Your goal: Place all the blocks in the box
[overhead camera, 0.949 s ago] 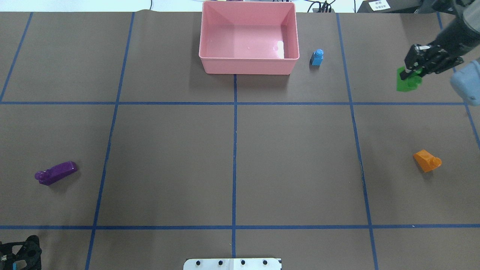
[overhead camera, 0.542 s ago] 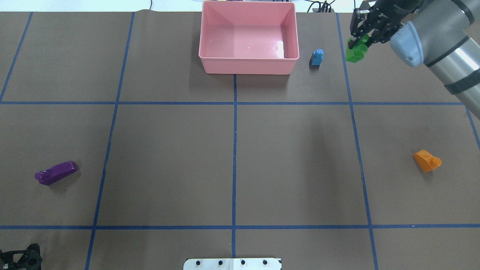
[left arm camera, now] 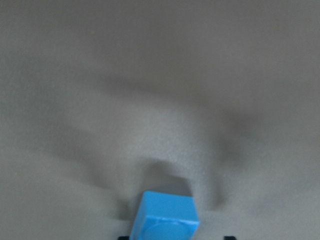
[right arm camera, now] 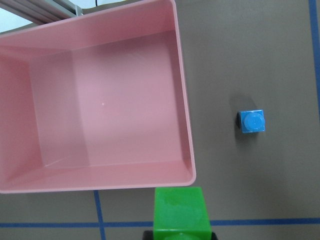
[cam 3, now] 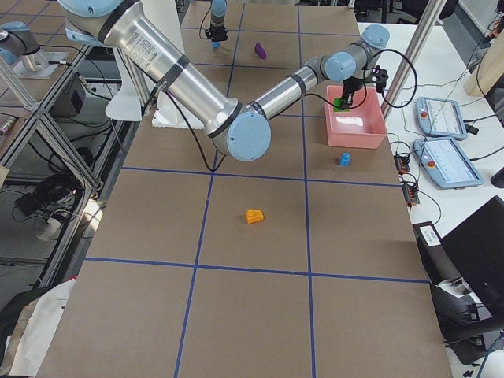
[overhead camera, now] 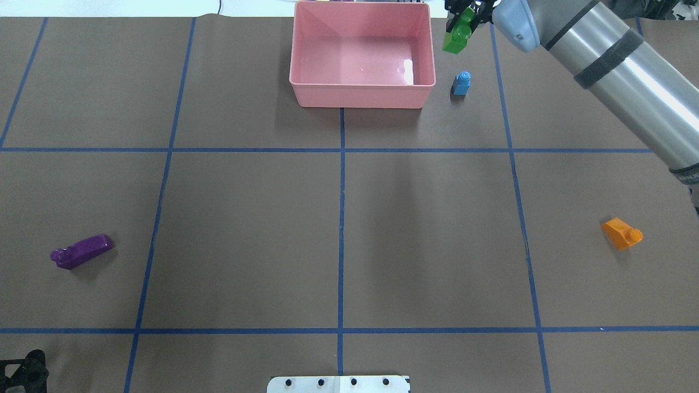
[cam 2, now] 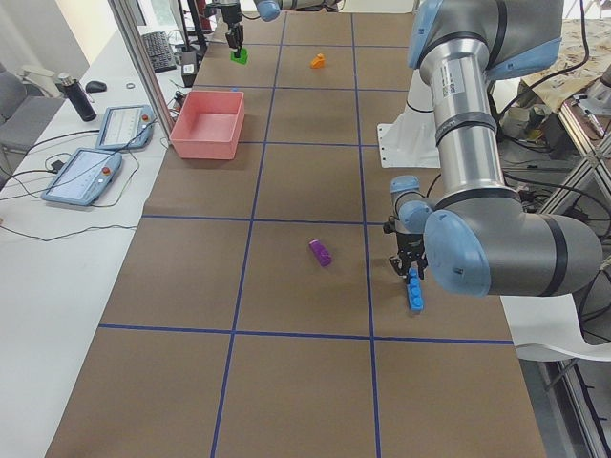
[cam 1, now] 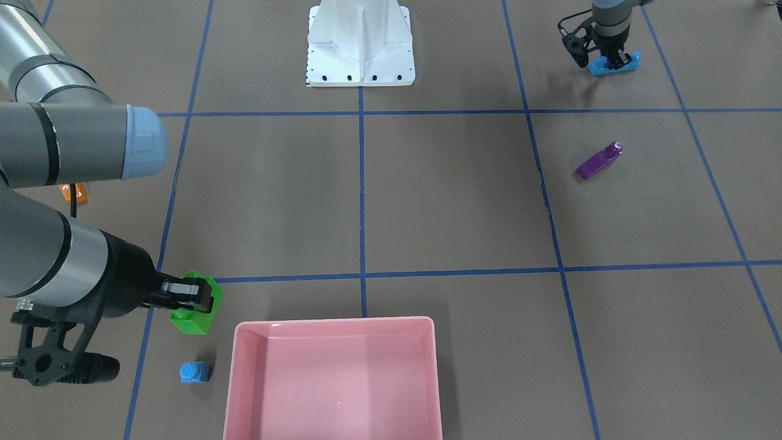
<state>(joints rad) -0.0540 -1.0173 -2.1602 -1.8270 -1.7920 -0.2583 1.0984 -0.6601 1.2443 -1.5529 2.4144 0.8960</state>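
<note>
Right fingers clamped on green block, airborne just beside pink box, outside its rim. Left fingers straddle long blue block on counter; grip unclear.

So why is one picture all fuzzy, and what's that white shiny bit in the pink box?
Left wrist view: soft all over, the shadows on the table smeared, and the blue block at the bottom edge fuzzy too, perhaps too near the lens. Overhead view: the white bit is likely light bouncing off the glossy floor of the box, by its right wall. Right wrist view: sharp, with the green block crisp.
</note>
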